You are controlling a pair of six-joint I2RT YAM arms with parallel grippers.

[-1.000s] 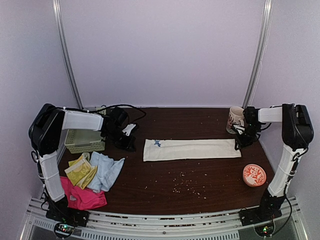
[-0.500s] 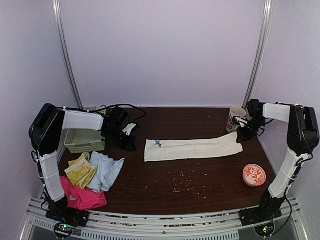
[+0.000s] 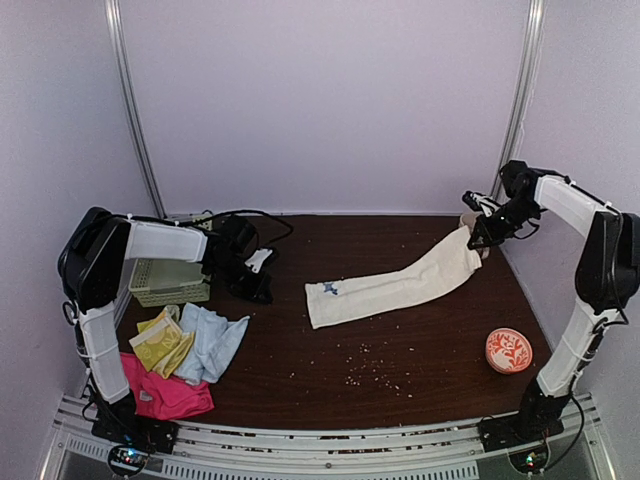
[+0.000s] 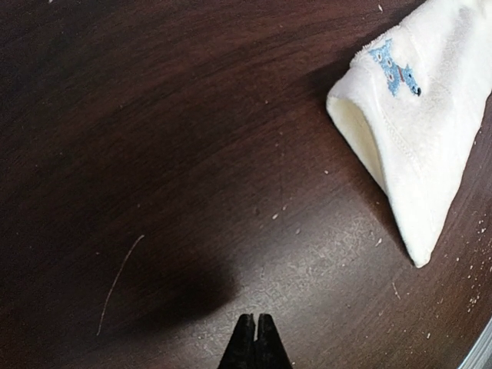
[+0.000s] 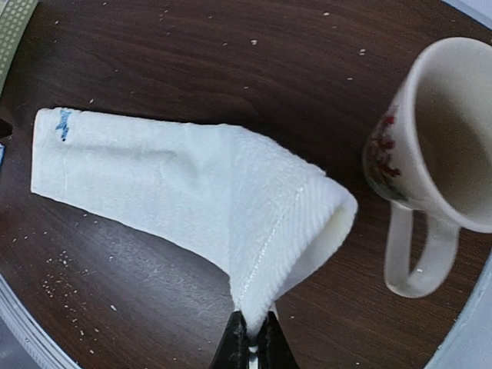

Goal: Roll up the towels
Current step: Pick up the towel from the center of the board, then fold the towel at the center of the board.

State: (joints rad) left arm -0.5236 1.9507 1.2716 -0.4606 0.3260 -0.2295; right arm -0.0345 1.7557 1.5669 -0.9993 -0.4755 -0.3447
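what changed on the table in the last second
The right gripper shut on the right end of the cream-white towel and lifted it up and back, dragging the other end rightward. The shut left gripper, towel pile, basket, mug and red dish stayed put.

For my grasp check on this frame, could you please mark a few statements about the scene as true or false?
1. The right jaws are shut on one end of the cream towel, holding that end off the table. True.
2. The left jaws are open. False: they are shut, holding nothing.
3. The mug lies on its side. False: it stands upright.
4. The pink towel is not yet rolled. True.
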